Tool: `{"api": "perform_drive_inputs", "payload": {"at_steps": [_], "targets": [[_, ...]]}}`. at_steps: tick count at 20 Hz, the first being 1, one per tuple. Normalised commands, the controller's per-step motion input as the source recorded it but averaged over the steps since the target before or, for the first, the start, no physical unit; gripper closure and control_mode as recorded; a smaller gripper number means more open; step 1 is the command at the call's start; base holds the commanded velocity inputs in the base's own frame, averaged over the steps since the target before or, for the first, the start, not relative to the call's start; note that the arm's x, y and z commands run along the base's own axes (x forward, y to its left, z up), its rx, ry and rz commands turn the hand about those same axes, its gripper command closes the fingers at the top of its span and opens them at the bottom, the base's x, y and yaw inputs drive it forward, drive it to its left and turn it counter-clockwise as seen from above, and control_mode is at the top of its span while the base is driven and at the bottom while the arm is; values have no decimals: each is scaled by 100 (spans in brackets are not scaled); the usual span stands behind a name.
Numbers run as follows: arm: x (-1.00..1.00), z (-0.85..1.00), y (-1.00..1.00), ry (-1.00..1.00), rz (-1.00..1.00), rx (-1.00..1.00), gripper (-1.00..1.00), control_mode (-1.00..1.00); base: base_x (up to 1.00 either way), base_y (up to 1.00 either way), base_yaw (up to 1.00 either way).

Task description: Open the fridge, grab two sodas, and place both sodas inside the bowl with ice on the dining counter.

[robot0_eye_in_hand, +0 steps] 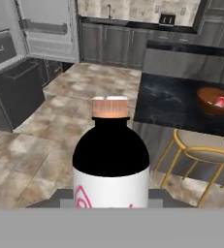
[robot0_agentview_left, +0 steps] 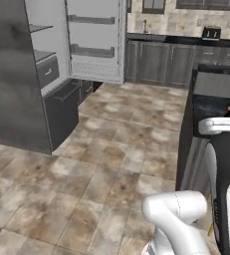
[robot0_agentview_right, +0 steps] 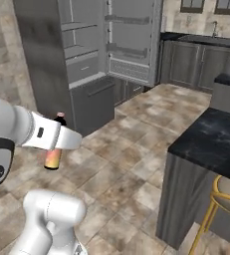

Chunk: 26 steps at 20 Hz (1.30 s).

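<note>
Tool (robot0_eye_in_hand: 111,206) clamped on soda (robot0_eye_in_hand: 111,155), mid-carry; next, reach ahead-right to bowl (robot0_eye_in_hand: 215,100) on worktop (robot0_eye_in_hand: 171,104), lower, release.

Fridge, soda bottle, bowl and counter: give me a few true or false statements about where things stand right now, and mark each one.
1. The fridge door stands open. True.
2. The gripper is shut on a soda bottle. True.
3. The bowl sits on the floor. False: it sits on the black counter.
4. The bowl holds nothing. False: something pink already lies in it.
5. A stool with gold legs stands by the counter. True.
</note>
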Motion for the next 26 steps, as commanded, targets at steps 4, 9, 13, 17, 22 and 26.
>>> {"api": "perform_drive_inputs", "payload": {"at_steps": [4,9,13,17,22,26], "targets": [[0,0,0,0,0,0,100,100,9,-62,-43],[0,0,0,0,0,0,100,100,34,-74,-35],[0,0,0,0,0,0,100,100,62,-67,-28],[0,0,0,0,0,0,100,100,71,-64,-25],[0,0,0,0,0,0,100,100,58,-67,-24],[0,0,0,0,0,0,100,100,51,-73,-22]]}}
